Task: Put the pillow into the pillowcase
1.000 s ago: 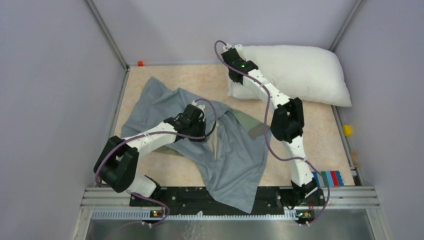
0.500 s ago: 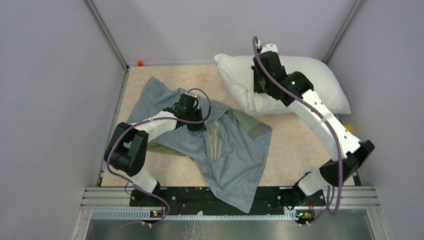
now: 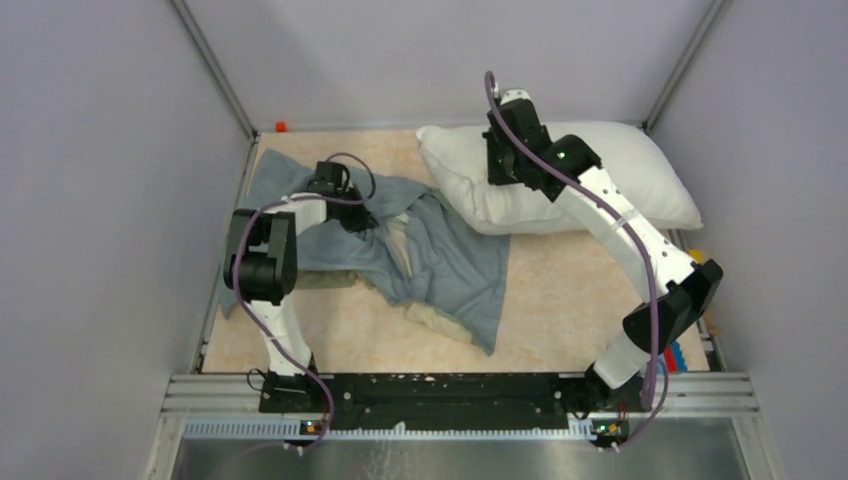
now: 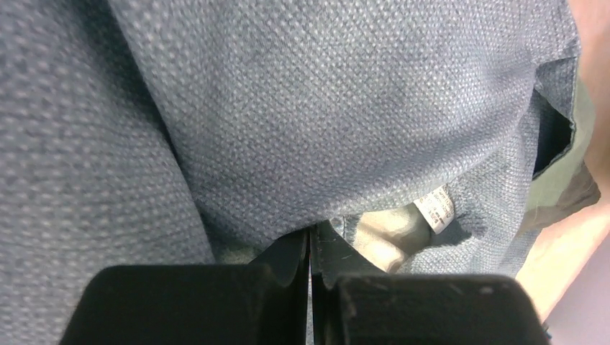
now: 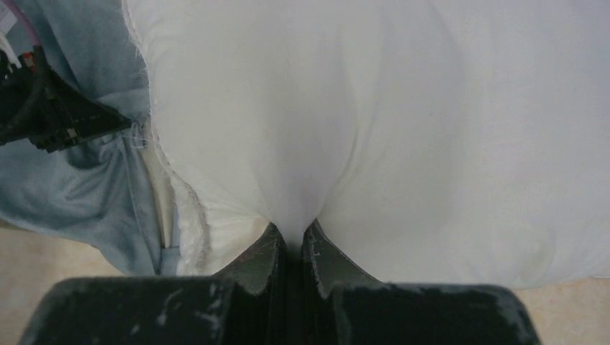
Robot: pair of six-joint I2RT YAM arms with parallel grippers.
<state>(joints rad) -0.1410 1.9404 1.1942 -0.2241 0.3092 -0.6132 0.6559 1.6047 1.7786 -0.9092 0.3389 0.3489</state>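
2 tools are clamped: the left tool (image 4: pixel 309 238) pinches the wrinkled grey-blue cloth pillowcase (image 3: pixel 455 270) by its opening, left on the counter (image 3: pixel 585 290); the right tool (image 5: pixel 291 231) grips a fold of the plump white rectangular pillow (image 3: pixel 610 170), far right. Lift the mouth wide, then feed the pillow's left corner in.

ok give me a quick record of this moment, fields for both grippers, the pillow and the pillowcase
left gripper: shut, pinching the pillowcase
right gripper: shut, pinching a fold of the pillow
pillow: far right of the table, outside the pillowcase, its left end beside it
pillowcase: crumpled, spread left of centre
task: pillow not yet in
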